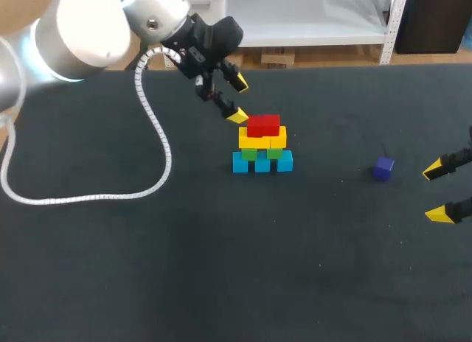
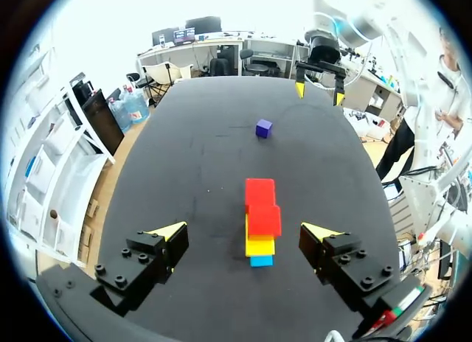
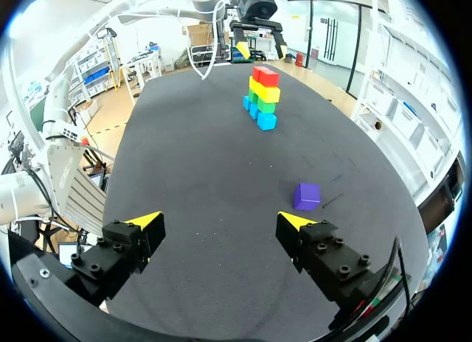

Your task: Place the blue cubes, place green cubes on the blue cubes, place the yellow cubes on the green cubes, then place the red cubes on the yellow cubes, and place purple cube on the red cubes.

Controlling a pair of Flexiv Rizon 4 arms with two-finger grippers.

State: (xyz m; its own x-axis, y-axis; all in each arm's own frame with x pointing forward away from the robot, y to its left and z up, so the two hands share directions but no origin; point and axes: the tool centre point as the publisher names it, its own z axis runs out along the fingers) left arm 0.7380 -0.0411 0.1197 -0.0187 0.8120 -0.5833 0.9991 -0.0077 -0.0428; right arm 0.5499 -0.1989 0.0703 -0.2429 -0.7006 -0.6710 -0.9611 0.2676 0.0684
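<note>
A stack of cubes stands mid-table: blue cubes point(image 1: 262, 163) at the bottom, green cubes point(image 1: 262, 153) on them, yellow cubes point(image 1: 262, 139) above, red cubes point(image 1: 263, 124) on top. My left gripper point(image 1: 237, 99) hangs open just behind and left of the red cubes, touching nothing; in its wrist view the stack point(image 2: 262, 218) lies ahead between the fingers. A lone purple cube point(image 1: 383, 167) sits on the table to the right. My right gripper point(image 1: 439, 192) is open at the right edge, with the purple cube point(image 3: 307, 195) just ahead of one finger.
Above the dark table point(image 1: 147, 268) hangs a white cable point(image 1: 151, 121) that loops from my left arm across the left side. The stack point(image 3: 263, 99) shows far ahead in the right wrist view, with my left gripper point(image 3: 258, 49) behind it.
</note>
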